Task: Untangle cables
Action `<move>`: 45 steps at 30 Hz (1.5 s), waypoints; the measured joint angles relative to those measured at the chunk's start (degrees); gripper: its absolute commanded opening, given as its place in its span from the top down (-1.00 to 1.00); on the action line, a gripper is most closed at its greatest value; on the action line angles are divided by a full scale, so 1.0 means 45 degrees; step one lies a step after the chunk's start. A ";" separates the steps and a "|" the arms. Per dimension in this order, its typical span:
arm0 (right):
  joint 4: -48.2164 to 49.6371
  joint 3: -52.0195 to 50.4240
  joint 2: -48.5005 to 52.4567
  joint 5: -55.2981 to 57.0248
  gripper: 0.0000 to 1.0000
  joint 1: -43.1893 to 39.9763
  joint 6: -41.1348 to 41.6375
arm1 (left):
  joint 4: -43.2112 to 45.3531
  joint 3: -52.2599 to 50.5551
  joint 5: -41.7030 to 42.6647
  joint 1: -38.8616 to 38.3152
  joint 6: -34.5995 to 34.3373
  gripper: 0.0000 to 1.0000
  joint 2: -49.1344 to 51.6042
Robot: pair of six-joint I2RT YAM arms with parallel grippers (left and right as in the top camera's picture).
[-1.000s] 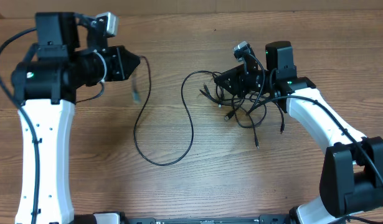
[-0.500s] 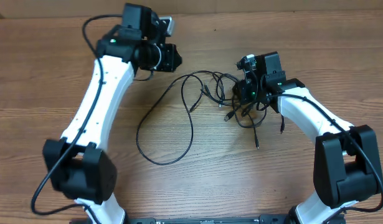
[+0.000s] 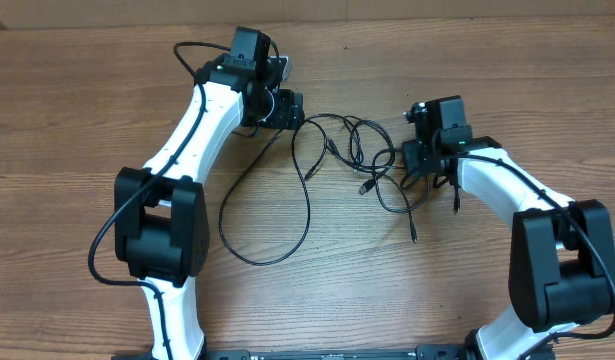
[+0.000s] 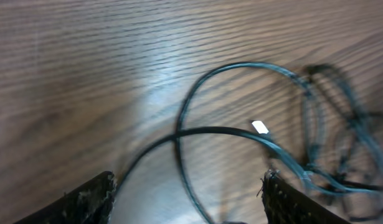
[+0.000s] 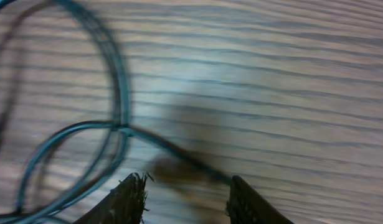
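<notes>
The cables are thin black cords on the wooden table. One long cable makes a big loop (image 3: 262,262) at the centre left and runs up to a knot of crossed cords (image 3: 379,170) at the centre right. My left gripper (image 3: 295,108) (image 4: 188,194) hovers at the loop's upper end, open wide, with a strand (image 4: 203,130) lying on the table between its fingers. A small silver plug tip (image 4: 260,127) shows just ahead. At the knot's right side my right gripper (image 3: 417,168) (image 5: 186,190) is open, and a blurred cord (image 5: 172,152) runs towards its gap without being pinched.
The table's (image 3: 87,200) back edge runs along the top of the overhead view. My left arm (image 3: 192,140) lies diagonally across the left half. Loose plug ends (image 3: 413,236) lie below the knot. The thick cord (image 3: 187,50) by the left wrist belongs to the arm.
My left arm has swung from the far left to the top centre, let go of the cable end and opened its jaws. The right gripper has drawn slightly right and opened a little.
</notes>
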 measured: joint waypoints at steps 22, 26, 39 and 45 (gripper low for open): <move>0.0554 -0.0010 0.0000 -0.0214 -1.00 -0.0403 0.0481 | 0.1355 0.0039 -0.2497 -0.0743 0.3463 0.91 0.2273; 0.0175 -0.0010 0.0000 -0.0214 -1.00 -0.0403 0.0486 | 0.1015 0.0117 -0.3575 -0.0840 0.3458 0.91 0.2273; 0.0568 -0.0991 0.0000 0.2463 -1.00 -0.1054 0.0544 | 0.0568 -0.0068 -0.9151 0.1394 0.0325 0.92 -0.1141; 0.1860 -0.1987 -0.0282 0.2021 -1.00 -0.2001 0.1515 | -0.0160 0.0015 -0.9136 0.3560 -0.1302 0.92 -0.2856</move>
